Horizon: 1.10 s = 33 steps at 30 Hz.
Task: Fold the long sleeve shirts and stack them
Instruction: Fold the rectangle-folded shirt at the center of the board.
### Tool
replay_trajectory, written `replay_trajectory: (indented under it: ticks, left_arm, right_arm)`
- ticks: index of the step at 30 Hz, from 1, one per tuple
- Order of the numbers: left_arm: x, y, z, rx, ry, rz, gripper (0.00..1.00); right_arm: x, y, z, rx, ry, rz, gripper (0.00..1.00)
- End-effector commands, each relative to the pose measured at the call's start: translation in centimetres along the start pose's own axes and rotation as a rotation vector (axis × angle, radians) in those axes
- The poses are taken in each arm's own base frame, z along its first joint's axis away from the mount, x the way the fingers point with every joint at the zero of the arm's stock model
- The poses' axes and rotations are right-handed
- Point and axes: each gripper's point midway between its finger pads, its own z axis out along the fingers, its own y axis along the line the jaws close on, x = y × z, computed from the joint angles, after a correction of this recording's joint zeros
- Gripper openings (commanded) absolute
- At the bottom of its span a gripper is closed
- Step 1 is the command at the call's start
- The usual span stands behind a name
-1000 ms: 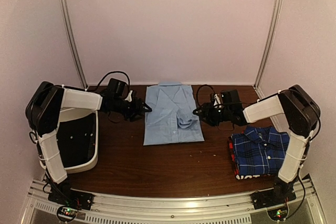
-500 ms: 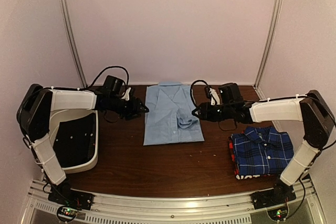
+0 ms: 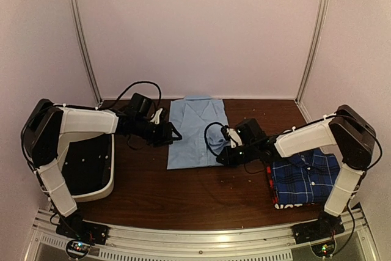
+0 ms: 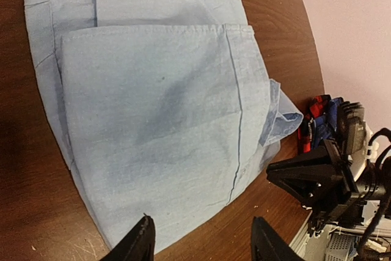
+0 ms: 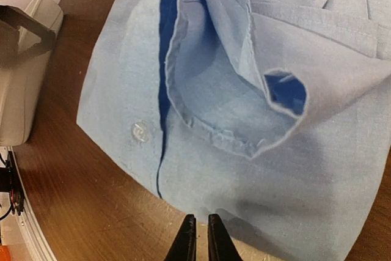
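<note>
Light blue shirt (image 3: 192, 132) lies folded mid-tabletop (image 3: 183, 197), flanked seemingly for carrying to the plaid shirt (image 3: 305, 178): left fingers (image 4: 139, 246) apart, right fingers (image 5: 187, 239) pressed together at its hem.

No legible text except white letters, about "NOT", under the plaid shirt

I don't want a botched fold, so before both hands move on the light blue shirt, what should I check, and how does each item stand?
1. Left hand open at the edge of the light blue shirt: ok.
2. Right hand gripping the hem: cannot tell; fingers nearly together there.
3. Sleeve cuff lying flat: not ok, it gapes.
4. Plaid shirt folded as stack base: ok.
5. Shirt wholly on table: ok.
</note>
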Motion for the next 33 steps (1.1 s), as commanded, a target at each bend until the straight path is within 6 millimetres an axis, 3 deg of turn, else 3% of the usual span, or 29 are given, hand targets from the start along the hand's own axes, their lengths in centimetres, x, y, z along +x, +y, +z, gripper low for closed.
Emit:
replay_trajectory:
  ticks: [1, 11, 15, 18, 22, 27, 30, 33]
  left_arm:
    - [-0.5, -0.6, -0.4, 0.021, -0.023, 0.018, 0.54]
    - [-0.4, -1.3, -1.6, 0.021, -0.027, 0.032, 0.53]
    - [-0.3, -1.6, -1.8, 0.032, -0.023, 0.034, 0.53]
    - [-0.1, -1.8, -1.8, 0.037, -0.019, 0.038, 0.53]
    - [0.0, -1.9, -1.8, 0.035, -0.02, 0.039, 0.53]
    - [0.1, -1.9, -1.9, 0.033, -0.021, 0.037, 0.53]
    - [0.1, -1.9, -1.9, 0.031, -0.022, 0.035, 0.53]
    - [0.1, -2.0, -2.0, 0.033, -0.025, 0.033, 0.53]
  right_arm:
    - [-3.5, -0.5, 1.8, 0.055, -0.053, -0.017, 0.1]
    - [-12.4, -4.6, 4.9, 0.123, -0.128, 0.06, 0.13]
    - [-15.1, -7.0, 7.1, 0.147, -0.142, 0.068, 0.16]
    - [-17.2, -7.6, 7.7, 0.149, -0.153, 0.07, 0.2]
    - [-19.4, -6.8, 6.3, 0.153, -0.182, 0.042, 0.29]
    - [-20.7, -5.3, 2.6, 0.155, -0.238, 0.024, 0.38]
    - [-20.3, -4.5, 0.3, 0.152, -0.258, 0.028, 0.39]
    - [-18.5, -4.1, -1.0, 0.128, -0.249, 0.045, 0.35]
